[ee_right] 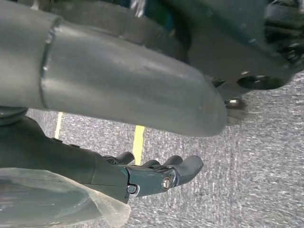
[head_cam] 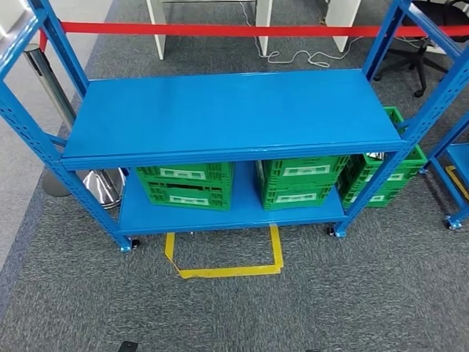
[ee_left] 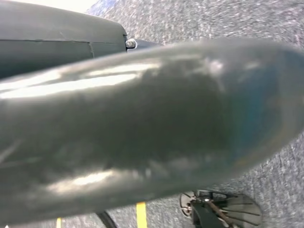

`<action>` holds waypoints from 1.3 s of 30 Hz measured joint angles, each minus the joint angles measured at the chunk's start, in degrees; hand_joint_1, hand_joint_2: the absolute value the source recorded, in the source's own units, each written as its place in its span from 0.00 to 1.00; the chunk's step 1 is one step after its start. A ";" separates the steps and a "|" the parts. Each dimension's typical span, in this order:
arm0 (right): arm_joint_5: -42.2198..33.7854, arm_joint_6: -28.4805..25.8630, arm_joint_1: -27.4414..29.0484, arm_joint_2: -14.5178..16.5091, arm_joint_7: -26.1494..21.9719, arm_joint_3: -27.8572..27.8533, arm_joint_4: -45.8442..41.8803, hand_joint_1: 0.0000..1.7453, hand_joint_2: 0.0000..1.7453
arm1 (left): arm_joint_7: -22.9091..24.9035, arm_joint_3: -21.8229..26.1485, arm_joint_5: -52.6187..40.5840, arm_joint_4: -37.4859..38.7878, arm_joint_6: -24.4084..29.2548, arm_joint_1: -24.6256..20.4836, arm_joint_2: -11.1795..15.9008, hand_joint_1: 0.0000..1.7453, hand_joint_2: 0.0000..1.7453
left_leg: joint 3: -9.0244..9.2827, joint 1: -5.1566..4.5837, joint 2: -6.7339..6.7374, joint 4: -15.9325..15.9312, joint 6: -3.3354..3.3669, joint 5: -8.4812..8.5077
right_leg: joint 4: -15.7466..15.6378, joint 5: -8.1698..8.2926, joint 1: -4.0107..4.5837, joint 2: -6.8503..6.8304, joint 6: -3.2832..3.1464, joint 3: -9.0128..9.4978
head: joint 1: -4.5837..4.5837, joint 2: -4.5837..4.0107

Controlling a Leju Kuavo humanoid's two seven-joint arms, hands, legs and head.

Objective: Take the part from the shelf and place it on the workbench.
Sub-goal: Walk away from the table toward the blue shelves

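Standing on grey carpet [head_cam: 232,315], a blue shelf [head_cam: 232,110] on castors faces the robot in the head view, its upper deck bare and tilted slightly with the camera's angle. On the lower deck sit two stacks of green crates [head_cam: 187,185] side by side, the second stack [head_cam: 301,181] to the right of the first, each bearing pale labels on its front. More green crates stand stacked just outside the right-hand upright, on the floor beside the shelf, and something metallic glints at their top edge; whether that is the part cannot be told from these pictures. The part itself cannot be picked out with certainty in any crate. Yellow tape [head_cam: 226,268] marks three sides of a square on the carpet directly before the shelf. A red bar [head_cam: 221,30] runs across behind the shelf, and a chrome post [head_cam: 47,77] rises at the left rear. In the right wrist view, the right hand [ee_right: 161,173] hangs above the carpet, its dark fingers lightly curved and apart, holding nothing. In the left wrist view, a blurred grey cover fills the frame before the left hand, and the state of that hand cannot be told.
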 joint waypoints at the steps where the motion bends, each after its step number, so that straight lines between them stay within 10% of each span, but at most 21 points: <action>1: -0.01 0.03 0.07 -0.01 0.03 -0.03 0.00 0.00 0.00 | 0.00 0.04 0.01 0.00 0.01 0.04 0.01 0.00 0.00 | 0.83 -0.07 -0.05 -0.01 -0.05 -0.59 | -2.78 2.29 0.04 -0.01 -0.25 0.18 | 0.02 -0.01; 5: 0.00 0.10 0.04 -0.15 0.20 -0.10 0.05 0.00 0.00 | 0.00 0.11 -0.01 0.02 0.01 -0.09 -0.09 0.00 0.00 | 2.56 -0.24 -0.11 0.16 -1.01 -2.73 | -12.04 10.38 0.69 -0.19 -1.62 2.05 | -0.26 -0.02; 9: 0.02 0.13 0.11 -0.16 0.29 -0.16 0.07 0.00 0.00 | 0.00 0.16 -0.02 0.02 0.03 -0.24 -0.05 0.00 0.00 | 2.29 -0.05 0.00 3.25 -2.22 -3.10 | -13.03 10.23 0.54 -0.11 -2.69 4.32 | -0.48 -0.01; 14: -0.01 0.13 -0.11 -0.15 0.37 -0.18 0.07 0.00 0.00 | -0.47 0.33 -0.02 0.02 0.37 -0.28 0.01 0.00 0.00 | -6.39 0.68 0.04 15.90 -3.60 -8.77 | -13.35 8.38 0.37 0.03 -3.21 6.80 | -0.60 -0.02; 19: 0.08 0.30 -0.14 -0.15 0.83 -0.40 0.09 0.00 0.00 | -0.81 0.54 0.01 0.08 0.74 -0.15 0.05 0.00 0.00 | -5.12 0.90 0.20 3.45 -3.61 1.32 | -13.28 6.10 0.13 0.37 -1.91 9.27 | -0.63 -0.02; 30: -0.23 1.09 -0.34 -0.20 2.54 -1.34 0.13 0.00 0.00 | -1.07 0.79 0.05 0.13 -0.09 -0.41 0.05 0.00 0.00 | -4.85 0.49 0.10 2.20 -1.76 1.83 | -14.66 5.21 0.29 0.33 -2.26 10.67 | -0.56 -0.02; 31: -0.23 1.09 -0.35 -0.20 2.55 -1.42 0.13 0.00 0.00 | -1.07 0.81 0.05 0.13 -0.09 -0.41 0.07 0.00 0.25 | -4.83 0.46 0.10 2.20 -1.68 1.78 | -14.77 5.20 0.29 0.32 -2.17 10.71 | -0.56 -0.02; 34: -0.23 1.11 -0.35 -0.20 2.58 -1.53 0.13 0.00 0.75 | -0.98 0.84 0.04 0.13 -0.09 -0.43 0.08 0.00 1.00 | -4.79 0.42 0.12 2.21 -1.55 1.70 | -14.99 5.18 0.21 0.29 -1.35 10.70 | -0.58 -0.02; 35: -0.22 1.12 -0.35 -0.20 2.65 -1.55 0.13 0.00 1.00 | -0.68 0.85 0.03 0.13 -0.12 -0.44 0.09 0.00 1.00 | -4.74 0.41 0.12 2.21 -1.52 1.68 | -15.05 5.17 0.19 0.28 -1.03 10.61 | -0.58 -0.02; 39: -0.79 0.70 -0.24 -0.32 3.09 -1.30 0.06 0.00 1.00 | 1.48 0.22 1.26 0.13 -0.68 -0.30 0.33 0.00 1.00 | -4.38 0.42 0.12 2.16 -1.51 1.62 | -15.11 5.05 0.17 0.23 -0.49 10.50 | -0.60 -0.02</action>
